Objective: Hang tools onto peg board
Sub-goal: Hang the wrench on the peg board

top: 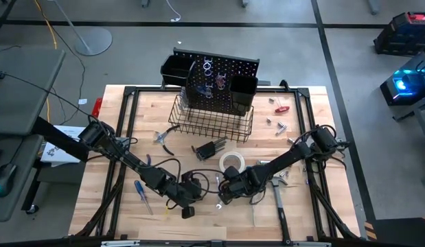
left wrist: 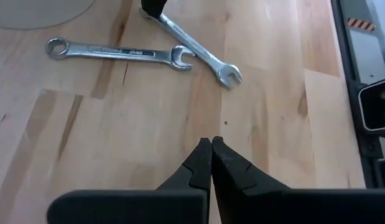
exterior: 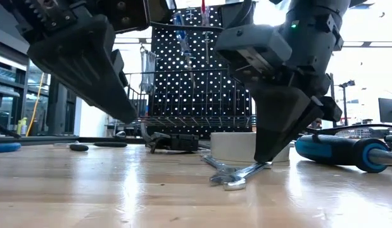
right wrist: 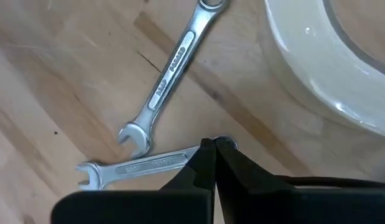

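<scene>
Two silver wrenches (right wrist: 164, 74) (right wrist: 136, 165) lie flat on the wooden table beside the white tape roll (right wrist: 329, 56). My right gripper (right wrist: 215, 144) is shut, its tips on one wrench's ring end. My left gripper (left wrist: 211, 142) is shut with nothing in it. It hangs over bare wood a short way from the wrenches (left wrist: 117, 51), toward the table's left. The peg board (top: 219, 82) stands upright at the far edge with bins and a wire basket (top: 212, 120). My right gripper sets its shut fingertips (exterior: 262, 158) down on the ring end (right wrist: 226, 143) of the nearer wrench, coming from above and slanting steeply down. The wrench (exterior: 237, 176) stays on the table. Whether the fingers pinch the ring or only press on it cannot be told.
A hammer (top: 277, 195) lies to the right of my right gripper, and a blue-handled screwdriver (top: 142, 195) to the left of my left arm. Pliers (top: 164, 137) and a black tool (top: 211, 147) lie in front of the basket. Small parts (top: 277, 106) are scattered at the far right.
</scene>
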You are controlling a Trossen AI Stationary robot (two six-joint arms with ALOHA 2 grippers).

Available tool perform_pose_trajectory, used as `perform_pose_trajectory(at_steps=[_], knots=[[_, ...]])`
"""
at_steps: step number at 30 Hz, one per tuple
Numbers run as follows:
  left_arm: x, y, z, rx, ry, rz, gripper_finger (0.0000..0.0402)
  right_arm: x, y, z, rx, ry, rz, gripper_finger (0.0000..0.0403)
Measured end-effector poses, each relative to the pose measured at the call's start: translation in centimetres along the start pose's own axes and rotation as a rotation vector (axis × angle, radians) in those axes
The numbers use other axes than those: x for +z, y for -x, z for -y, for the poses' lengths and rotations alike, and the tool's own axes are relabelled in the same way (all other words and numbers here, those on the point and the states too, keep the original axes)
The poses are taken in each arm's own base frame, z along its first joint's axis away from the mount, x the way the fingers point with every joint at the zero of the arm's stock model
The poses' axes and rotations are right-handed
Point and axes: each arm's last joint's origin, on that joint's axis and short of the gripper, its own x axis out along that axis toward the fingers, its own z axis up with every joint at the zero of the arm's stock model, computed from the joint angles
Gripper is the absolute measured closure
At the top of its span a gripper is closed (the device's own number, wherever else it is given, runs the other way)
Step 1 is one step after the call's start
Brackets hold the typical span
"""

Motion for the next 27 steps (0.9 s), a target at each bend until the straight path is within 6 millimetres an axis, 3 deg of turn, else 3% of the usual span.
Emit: perform_pose_trajectory(at_steps=[18, 27], knots=[[0.1, 0.0, 0.0, -0.004, 0.005, 0.009, 0.0401, 0.8, 1.4, 0.5, -0.025, 0.044, -0.009, 0.0403], [0.3, 0.0, 0.1, -0.013, 0.003, 0.022, 0.0401, 1.0, 1.2, 0.4, 0.007, 0.063, -0.029, 0.0403]])
